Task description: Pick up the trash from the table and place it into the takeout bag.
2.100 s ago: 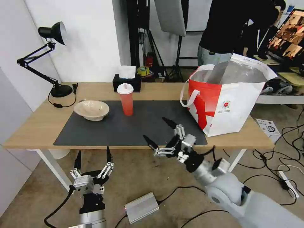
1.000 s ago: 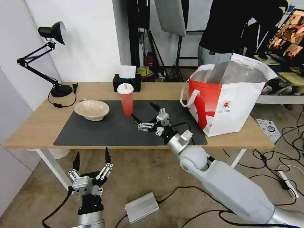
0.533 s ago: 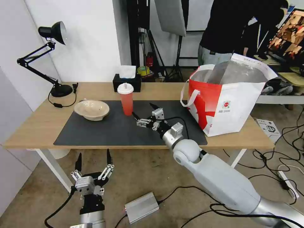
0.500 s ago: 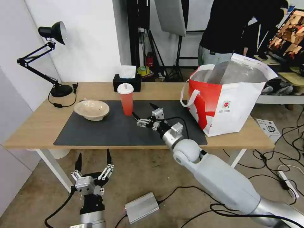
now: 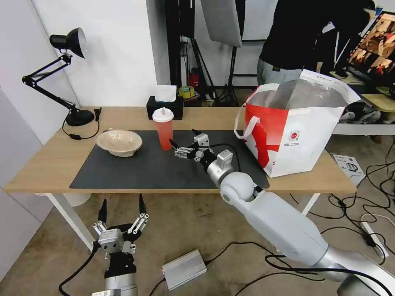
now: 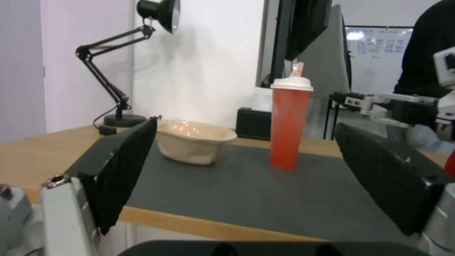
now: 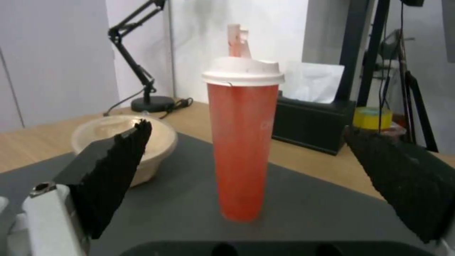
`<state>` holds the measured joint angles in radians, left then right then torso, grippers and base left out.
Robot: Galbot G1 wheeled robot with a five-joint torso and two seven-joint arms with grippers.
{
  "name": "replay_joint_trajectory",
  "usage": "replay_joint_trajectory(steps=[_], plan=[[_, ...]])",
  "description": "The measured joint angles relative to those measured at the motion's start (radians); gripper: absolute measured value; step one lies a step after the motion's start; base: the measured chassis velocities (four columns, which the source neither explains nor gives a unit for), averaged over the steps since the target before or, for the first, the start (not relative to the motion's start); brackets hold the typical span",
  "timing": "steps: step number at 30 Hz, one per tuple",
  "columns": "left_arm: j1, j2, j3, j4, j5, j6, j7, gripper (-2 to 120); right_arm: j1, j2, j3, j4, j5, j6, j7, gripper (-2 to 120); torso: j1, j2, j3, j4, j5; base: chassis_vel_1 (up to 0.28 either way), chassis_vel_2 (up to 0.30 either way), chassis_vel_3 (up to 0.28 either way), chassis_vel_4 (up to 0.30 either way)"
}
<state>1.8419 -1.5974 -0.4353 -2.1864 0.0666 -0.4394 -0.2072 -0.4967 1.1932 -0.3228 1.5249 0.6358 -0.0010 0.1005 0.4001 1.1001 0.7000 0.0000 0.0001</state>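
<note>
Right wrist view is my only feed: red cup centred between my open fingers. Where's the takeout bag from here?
Observer: The takeout bag stands at the table's right end, mouth open, well apart from the red cup.
Operator: Is the right gripper touching the cup yet?
Observer: No. In the head view the right gripper sits open just to the cup's right, above the grey mat, a small gap left.
Operator: And my left arm?
Observer: The left gripper is held open in front of the table's front edge.
</note>
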Motion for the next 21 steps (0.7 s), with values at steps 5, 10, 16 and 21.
replay_joint_trajectory(steps=[5, 10, 16, 21], plan=[[-0.003, 0.000, -0.002, 0.000, -0.001, 0.000, 0.000, 100, 0.028, 0.039, 0.001, -0.065, 0.000, -0.006, -0.002, 100, 0.000, 0.000, 0.000, 0.0001, -0.0001, 0.000, 0.000, 0.000, 0.000], [-0.004, 0.000, -0.003, 0.003, -0.003, 0.000, -0.001, 100, 0.052, 0.080, 0.003, -0.141, -0.004, -0.008, -0.004, 100, 0.000, 0.000, 0.000, 0.0000, -0.0002, 0.000, 0.000, 0.000, 0.000], [-0.001, 0.000, -0.002, -0.015, -0.003, 0.000, -0.001, 100, 0.079, 0.134, 0.009, -0.221, -0.005, -0.003, -0.020, 100, 0.000, 0.000, 0.000, 0.0000, -0.0001, 0.000, 0.000, 0.000, 0.000], [0.000, 0.000, -0.003, -0.019, -0.003, 0.000, -0.001, 100, 0.095, 0.171, 0.010, -0.270, -0.004, 0.007, -0.028, 100, 0.000, 0.000, 0.000, 0.0001, -0.0001, 0.000, 0.000, 0.000, 0.000]])
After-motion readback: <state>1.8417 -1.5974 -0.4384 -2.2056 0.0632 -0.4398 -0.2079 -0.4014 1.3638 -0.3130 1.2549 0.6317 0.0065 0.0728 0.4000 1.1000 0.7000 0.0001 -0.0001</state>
